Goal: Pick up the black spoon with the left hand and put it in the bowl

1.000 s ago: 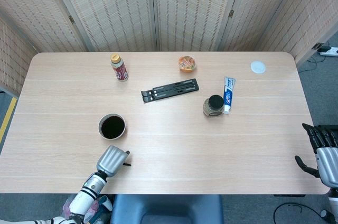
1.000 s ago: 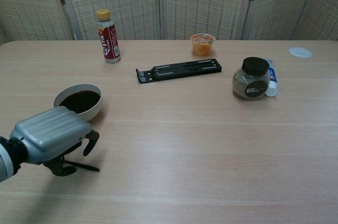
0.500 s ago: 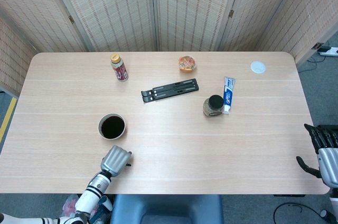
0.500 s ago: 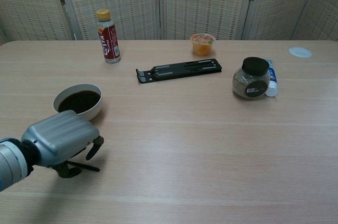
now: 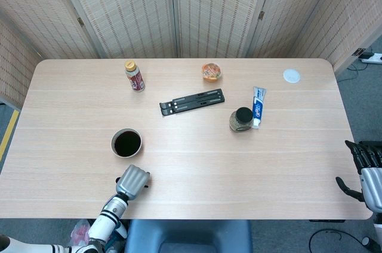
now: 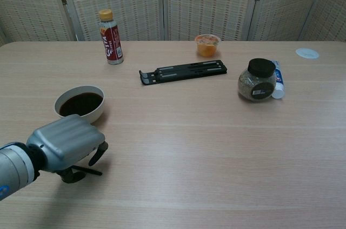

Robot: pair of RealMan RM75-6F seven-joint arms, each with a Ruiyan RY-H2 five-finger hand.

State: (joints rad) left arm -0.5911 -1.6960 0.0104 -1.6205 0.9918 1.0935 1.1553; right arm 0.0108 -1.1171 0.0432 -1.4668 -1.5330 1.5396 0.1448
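Left hand (image 6: 67,141): down at the near edge of the table (image 6: 216,148), just in front of the bowl; fingers curled down over the black spoon (cannot tell for sure if gripped or only covered).
Black spoon (image 6: 89,172): flat on the table under the left hand; only the thin dark handle poking out to the right.
Bowl (image 6: 80,103): white, round, full of something dark; just behind the left hand, not touching it in the head view.
Bottle (image 6: 110,38): upright at the back left, orange cap, red label, clear, looks empty.
Black rack (image 6: 184,71): long and flat, lying in the middle of the table, well apart from the bowl.
Small cup (image 6: 207,45): clear, sealed lid, orange stuff inside; behind the black rack.
Jar (image 6: 258,80): round glass, black lid, brownish-green bits inside; on the right.
Tube (image 6: 277,80): white and blue, lying flat, touching the jar's right side.
White lid (image 6: 307,53): small flat disc at the far right back.
Right hand (image 5: 365,172): off the right edge of the table, fingers apart, holding nothing.
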